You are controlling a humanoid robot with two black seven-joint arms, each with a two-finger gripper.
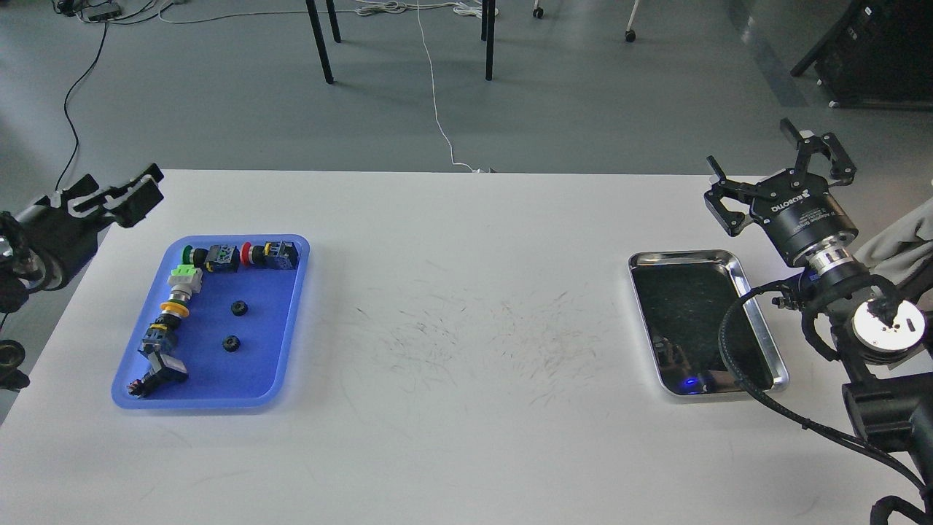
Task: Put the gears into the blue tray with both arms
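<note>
Both grippers hang away from the work: my right gripper (783,175), a black two-finger claw on a black arm with a silver joint ring, stands spread wide and empty above the far right corner of the white table (466,306), while my left gripper (124,195) hovers just beyond the far left corner, dark and seen from the side, so I cannot tell if its fingers are parted or closed. Two small black toothed gears (235,325) lie inside the shallow blue plastic tray (291,321) on the left side, on its bare floor, one behind the other and a little apart. Around them, along the far and left walls of this tray, sits a row of colourful push-button switches (219,257). The shiny silver metal tray (711,257) on the right looks empty to me, so I judge the task has barely started. What could go wrong now is mostly a careless move: if the left arm swings low over the blue tray, it may knock the switches or push a gear out over the low rim. The gears are near the left gripper, in front of it and lower, and well apart from the right one.
</note>
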